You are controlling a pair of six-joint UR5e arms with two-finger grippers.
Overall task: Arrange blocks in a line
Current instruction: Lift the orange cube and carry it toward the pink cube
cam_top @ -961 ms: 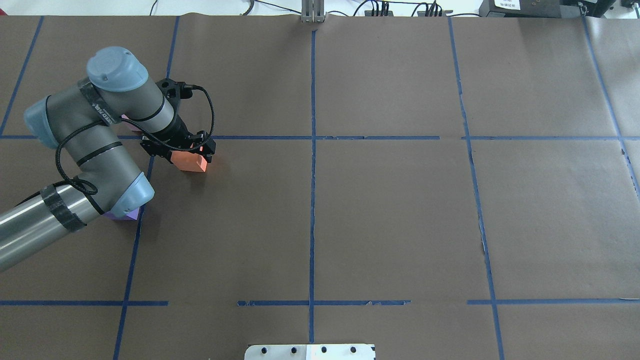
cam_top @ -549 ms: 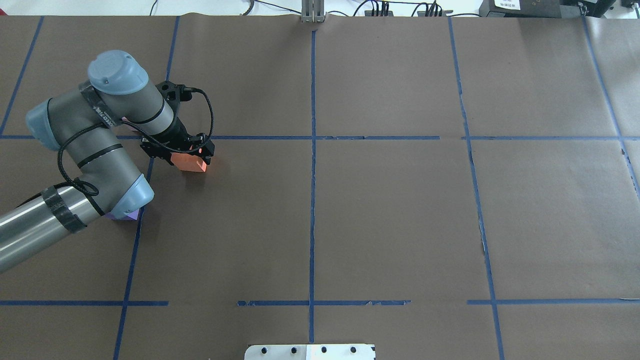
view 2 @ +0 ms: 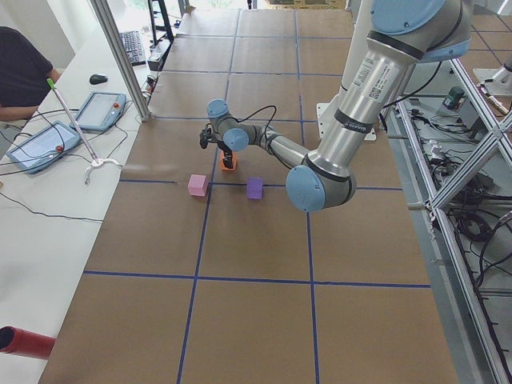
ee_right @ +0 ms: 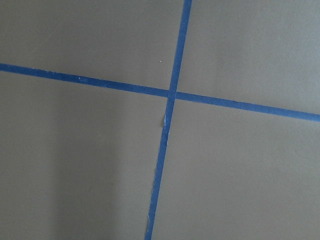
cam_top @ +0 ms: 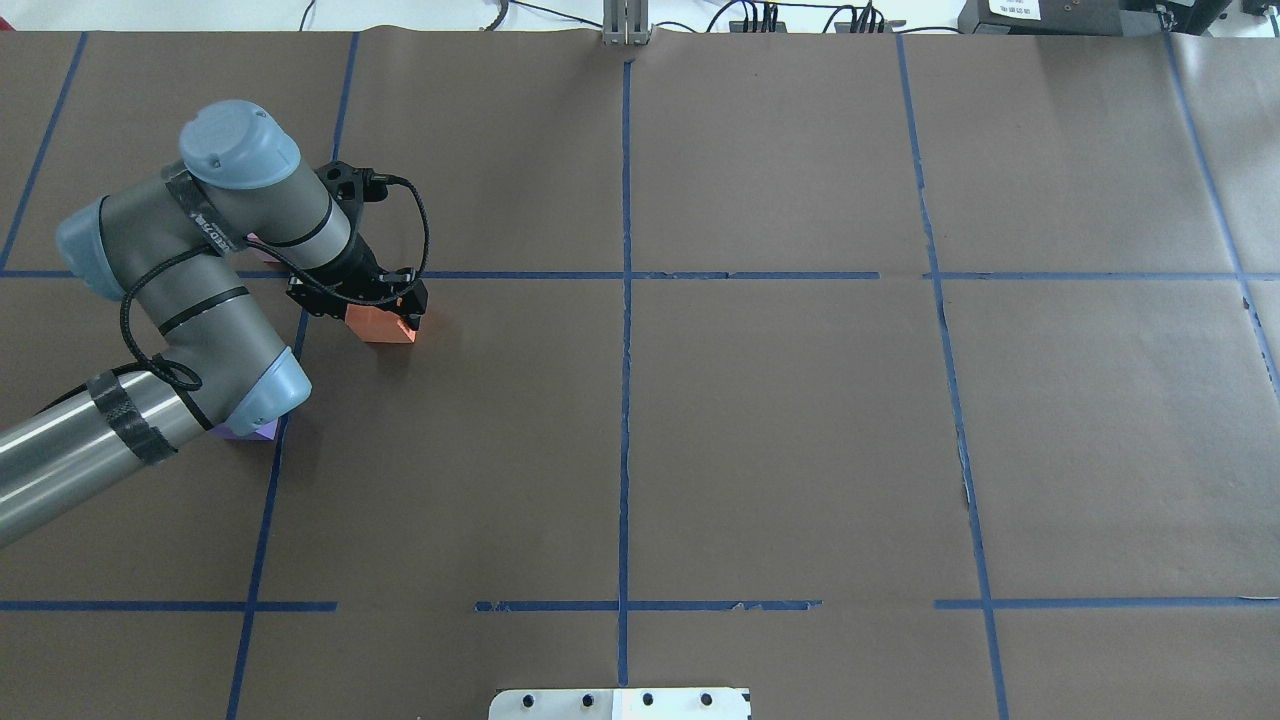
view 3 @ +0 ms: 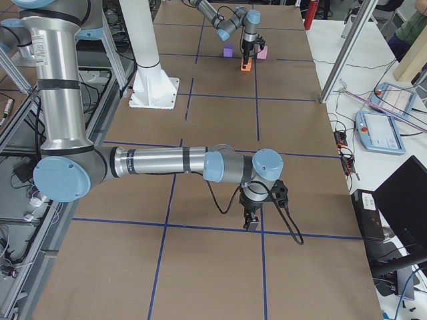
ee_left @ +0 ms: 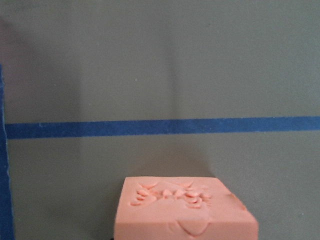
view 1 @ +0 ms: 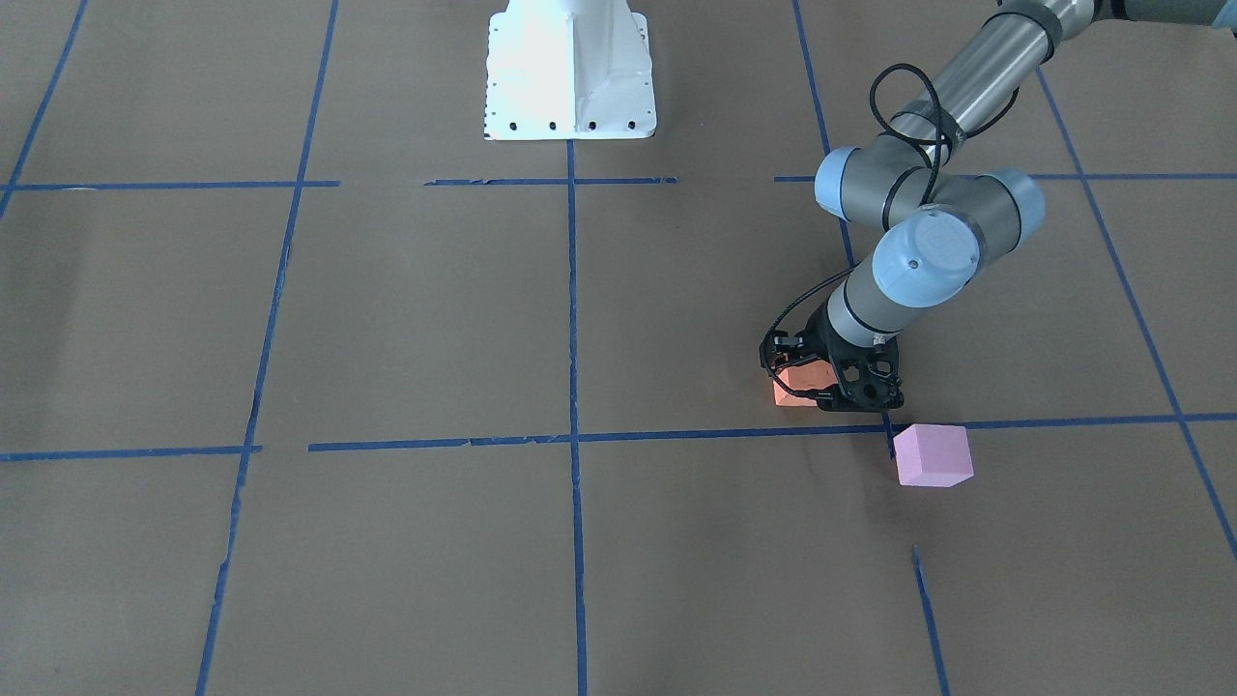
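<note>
The left pincer [cam_top: 380, 315] is at the orange block [cam_top: 385, 330], low at the bench [cam_top: 760, 420] near its left end. The pink block [view 1: 933, 454] and violet block [view 2: 254, 188] lie closer to that end. Whether the step in hand is grasping or placing cannot be told, and what the orange block needs next depends on that. Whether the right pincer [view 3: 251, 220] is open or closed cannot be told.

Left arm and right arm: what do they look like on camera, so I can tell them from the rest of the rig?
Both match. The left arm has silver-grey tubes, pale blue joint caps and black tape bands; a black cable loops to its black left gripper. The right arm looks the same, ending in a black right gripper.
</note>
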